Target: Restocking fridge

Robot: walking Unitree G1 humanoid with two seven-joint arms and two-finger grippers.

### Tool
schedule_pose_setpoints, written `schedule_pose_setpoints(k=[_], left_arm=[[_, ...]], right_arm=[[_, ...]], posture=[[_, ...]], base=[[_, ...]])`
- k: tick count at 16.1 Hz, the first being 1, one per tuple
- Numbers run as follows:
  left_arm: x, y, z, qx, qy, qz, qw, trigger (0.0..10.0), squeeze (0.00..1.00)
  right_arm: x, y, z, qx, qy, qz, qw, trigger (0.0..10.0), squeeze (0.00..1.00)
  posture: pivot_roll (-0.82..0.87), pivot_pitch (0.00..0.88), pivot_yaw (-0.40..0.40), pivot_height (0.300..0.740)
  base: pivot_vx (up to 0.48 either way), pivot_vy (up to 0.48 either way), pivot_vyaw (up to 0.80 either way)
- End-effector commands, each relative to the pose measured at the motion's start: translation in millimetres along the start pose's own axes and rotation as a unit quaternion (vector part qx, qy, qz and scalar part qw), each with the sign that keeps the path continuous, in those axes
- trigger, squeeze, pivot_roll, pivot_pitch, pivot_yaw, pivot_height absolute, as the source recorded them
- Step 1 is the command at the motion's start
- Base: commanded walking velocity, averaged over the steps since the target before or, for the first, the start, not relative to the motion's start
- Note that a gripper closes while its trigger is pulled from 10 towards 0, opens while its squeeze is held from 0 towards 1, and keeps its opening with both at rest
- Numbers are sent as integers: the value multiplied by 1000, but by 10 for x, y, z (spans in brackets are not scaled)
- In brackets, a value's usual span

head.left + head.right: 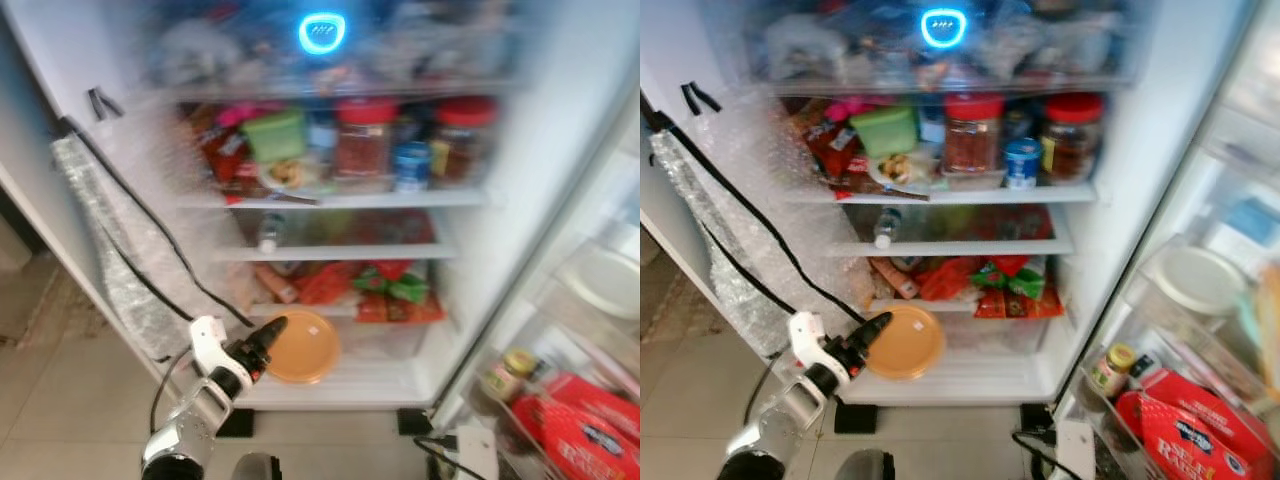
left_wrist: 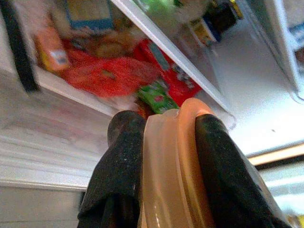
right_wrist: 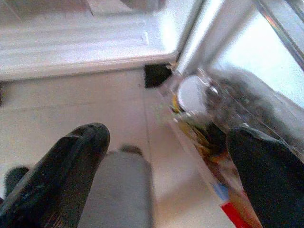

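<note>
The fridge stands open before me, its shelves [image 1: 330, 200] crowded with jars, tubs and red packets. My left gripper [image 1: 268, 338] is shut on the edge of a round orange lidded container [image 1: 303, 347], held upright in front of the lowest drawer [image 1: 980, 350]. In the left wrist view the two black fingers [image 2: 118, 180] pinch the container's pale orange rim [image 2: 171, 166], with red and green packets [image 2: 156, 95] on the shelf beyond. My right gripper [image 3: 166, 180] hangs open low over the tiled floor, close to the bottom of the fridge door.
The open door on the right carries bins with a small jar [image 1: 1110, 368], a red bag [image 1: 1185, 435] and a white lid [image 1: 1200, 280]. A black cable [image 1: 140, 215] runs down the bubble-wrapped left wall. Tiled floor [image 1: 60, 400] lies to the left.
</note>
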State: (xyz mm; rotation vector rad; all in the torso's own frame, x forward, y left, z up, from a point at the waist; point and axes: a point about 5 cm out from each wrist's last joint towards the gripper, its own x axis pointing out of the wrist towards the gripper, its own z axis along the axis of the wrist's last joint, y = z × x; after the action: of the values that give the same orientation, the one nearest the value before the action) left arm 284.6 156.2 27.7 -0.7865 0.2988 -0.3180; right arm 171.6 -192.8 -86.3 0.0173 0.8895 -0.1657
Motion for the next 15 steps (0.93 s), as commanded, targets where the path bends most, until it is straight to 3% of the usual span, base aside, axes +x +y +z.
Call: schedule_pose_setpoints(k=[1, 9, 15], left_arm=[[60, -94, 50, 3, -15, -18, 1000, 10000, 0], [135, -223, 249, 11, -57, -40, 997, 10000, 0], [149, -246, 275, 13, -62, -44, 997, 10000, 0]], right_arm=[[-11, -65, -28, 4, 1, -8, 1000, 10000, 0], [-11, -45, -29, 3, 1, -3, 1000, 10000, 0], [-9, -35, -22, 3, 0, 0, 1000, 10000, 0]], posture=[[27, 0, 17, 649], [28, 0, 17, 649], [27, 0, 18, 649]], base=[[251, 0, 0], [0, 0, 0], [0, 0, 0]])
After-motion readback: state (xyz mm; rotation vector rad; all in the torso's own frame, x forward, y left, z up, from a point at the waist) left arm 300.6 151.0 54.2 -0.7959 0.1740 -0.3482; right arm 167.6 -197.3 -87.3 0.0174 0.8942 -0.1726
